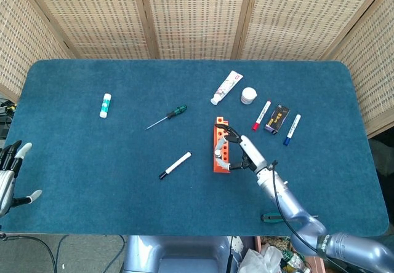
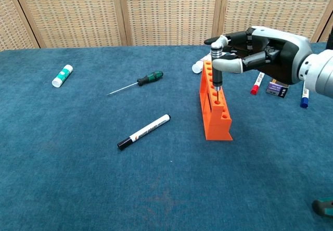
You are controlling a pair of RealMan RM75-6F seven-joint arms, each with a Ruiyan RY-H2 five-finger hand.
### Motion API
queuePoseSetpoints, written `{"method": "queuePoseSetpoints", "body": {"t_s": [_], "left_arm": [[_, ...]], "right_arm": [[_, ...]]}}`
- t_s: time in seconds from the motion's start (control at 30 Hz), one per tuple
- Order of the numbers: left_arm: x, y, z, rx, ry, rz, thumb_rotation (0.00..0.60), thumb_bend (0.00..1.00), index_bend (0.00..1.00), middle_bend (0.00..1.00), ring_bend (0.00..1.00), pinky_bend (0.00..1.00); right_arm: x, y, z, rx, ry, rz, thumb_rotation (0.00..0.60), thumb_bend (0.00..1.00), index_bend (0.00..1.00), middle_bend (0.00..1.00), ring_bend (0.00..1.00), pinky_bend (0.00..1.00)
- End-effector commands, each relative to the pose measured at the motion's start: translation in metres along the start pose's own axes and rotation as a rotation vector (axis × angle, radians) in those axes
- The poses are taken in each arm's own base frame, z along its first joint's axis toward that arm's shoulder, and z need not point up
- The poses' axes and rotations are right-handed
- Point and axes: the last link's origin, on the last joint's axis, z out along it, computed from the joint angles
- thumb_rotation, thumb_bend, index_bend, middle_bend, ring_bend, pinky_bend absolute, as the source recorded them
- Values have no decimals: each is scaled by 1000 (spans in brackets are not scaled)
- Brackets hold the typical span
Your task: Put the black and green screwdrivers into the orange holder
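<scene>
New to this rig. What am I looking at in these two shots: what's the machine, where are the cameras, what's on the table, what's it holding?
It is a two-armed robot with five-finger hands, driven remotely by a person. One picture looks down from its head, the other looks forward from its chest.

The right hand pinches a black screwdriver upright, tip down in a hole of the orange holder. The left hand shows only at the head view's left edge, off the table, holding nothing.

On the blue table lie a green screwdriver, a black-capped white marker, a glue stick, a tube, a small white jar, a red-capped marker, a blue-capped marker and a small dark box. The job is to put both screwdrivers in the holder; the green one lies untouched.
</scene>
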Motion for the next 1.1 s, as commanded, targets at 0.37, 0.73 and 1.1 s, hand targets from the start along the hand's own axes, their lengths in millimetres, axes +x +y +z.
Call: {"method": "queuePoseSetpoints", "body": {"t_s": [0.37, 0.73, 1.1], "left_arm": [[0, 0, 0, -1, -3, -4, 600, 0, 0, 0, 0, 0], [-1, 0, 0, -2, -9, -3, 600, 0, 0, 0, 0, 0], [-1, 0, 1, 1, -14, -1, 600, 0, 0, 0, 0, 0]], "right_arm": [[-2, 21, -3, 4, 4, 3, 600, 434, 644, 88, 0, 0], [0, 28, -3, 11, 2, -14, 600, 434, 644, 88, 0, 0], [-1, 34, -3, 5, -11, -38, 600, 434, 644, 89, 0, 0]]}}
